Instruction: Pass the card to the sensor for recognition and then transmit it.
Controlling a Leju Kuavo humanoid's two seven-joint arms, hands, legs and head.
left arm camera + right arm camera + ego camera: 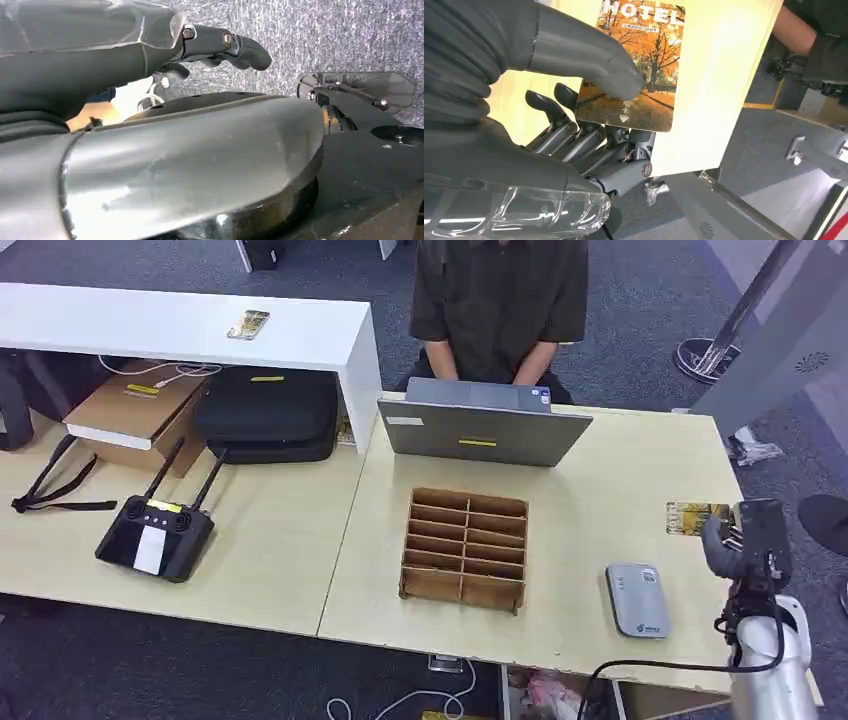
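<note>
Card (692, 517) lies at the right end of the desk (600, 630) in the head view, just ahead of the right hand (745, 535), which reaches it from the desk's edge. The grey sensor (637, 600) sits nearby, to that hand's left and closer to the robot, with bare desk between. A wooden divider box (464, 548) and a laptop (484, 430) stand further left.

The left hand (220, 47), seen from its wrist, hangs over carpet holding nothing, fingers extended.

From the right wrist, the thumb (589, 57) presses on the card (639, 55) with fingers (579, 137) beneath its near short edge: grasping it, I judge. Its long axis points away from the palm.
</note>
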